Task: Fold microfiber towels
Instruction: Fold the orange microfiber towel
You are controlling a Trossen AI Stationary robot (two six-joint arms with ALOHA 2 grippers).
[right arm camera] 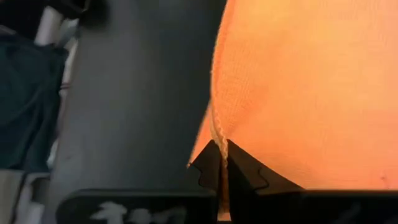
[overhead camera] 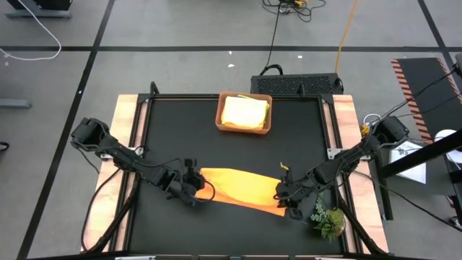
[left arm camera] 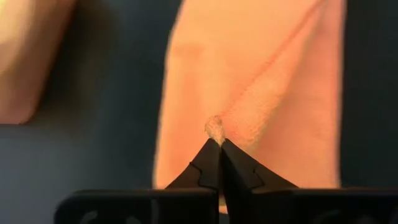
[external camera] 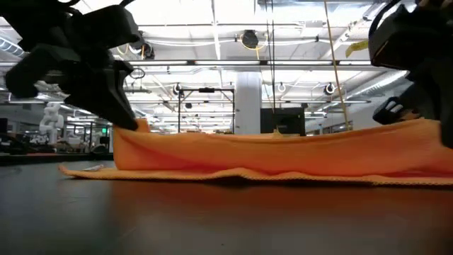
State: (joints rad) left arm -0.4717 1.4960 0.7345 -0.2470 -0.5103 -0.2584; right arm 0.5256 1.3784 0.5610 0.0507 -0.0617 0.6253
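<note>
An orange microfiber towel (overhead camera: 242, 189) stretches across the near middle of the black table, its lower layer resting on the tabletop (external camera: 233, 173). My left gripper (overhead camera: 193, 189) is shut on its left end. My right gripper (overhead camera: 283, 196) is shut on its right end. Yellow towels (overhead camera: 244, 112) lie in a terracotta-brown tray (overhead camera: 245, 131) at the far middle. No lime green or blue towel is in view. My left gripper pinches a bunched corner of the towel (left arm camera: 214, 129) between its two fingertips, at the towel's left end. The corner is lifted a little above the table (external camera: 138, 127); the cloth slopes down from it. My right gripper pinches the towel's hemmed edge (right arm camera: 219, 138) between its two fingertips, at the towel's right end. That end is raised off the table (external camera: 425, 127), and the cloth runs fairly straight toward the left gripper.
A small green plant sprig (overhead camera: 328, 220) lies at the near right corner, close to my right gripper. The tray stands at the far middle. Wooden table borders run along both sides (overhead camera: 126, 130).
</note>
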